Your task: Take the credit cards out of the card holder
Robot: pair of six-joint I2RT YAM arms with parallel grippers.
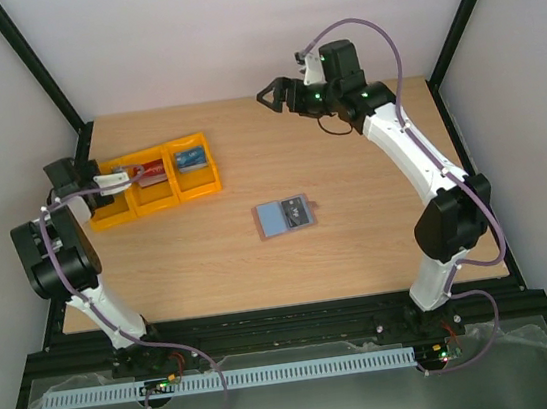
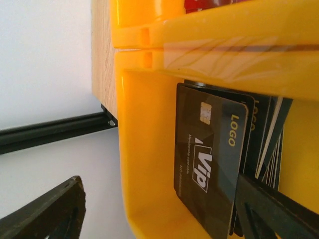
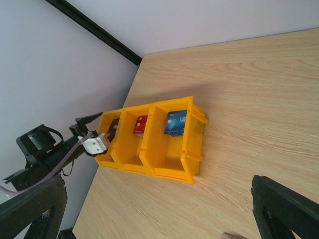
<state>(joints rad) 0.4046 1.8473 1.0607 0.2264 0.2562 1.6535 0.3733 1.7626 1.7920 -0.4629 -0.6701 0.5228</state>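
The card holder [image 1: 284, 216] lies flat mid-table, pale blue-grey face up, with no gripper near it. My left gripper [image 1: 126, 173] [image 2: 159, 219] is open over the left compartment of the yellow tray [image 1: 157, 202]. A dark grey credit card [image 2: 212, 159] leans in that compartment on other dark cards, close to one of the gripper's fingers [image 2: 269, 214] and apart from the other. A red card [image 3: 140, 124] stands in the middle compartment and a blue card [image 3: 175, 122] in the right one. My right gripper [image 1: 274, 96] [image 3: 159, 214] hangs open and empty at the back of the table.
The yellow tray [image 3: 192, 149] sits at the table's far left, close to the left edge and the black frame rail [image 2: 50, 132]. White walls close in the left, back and right sides.
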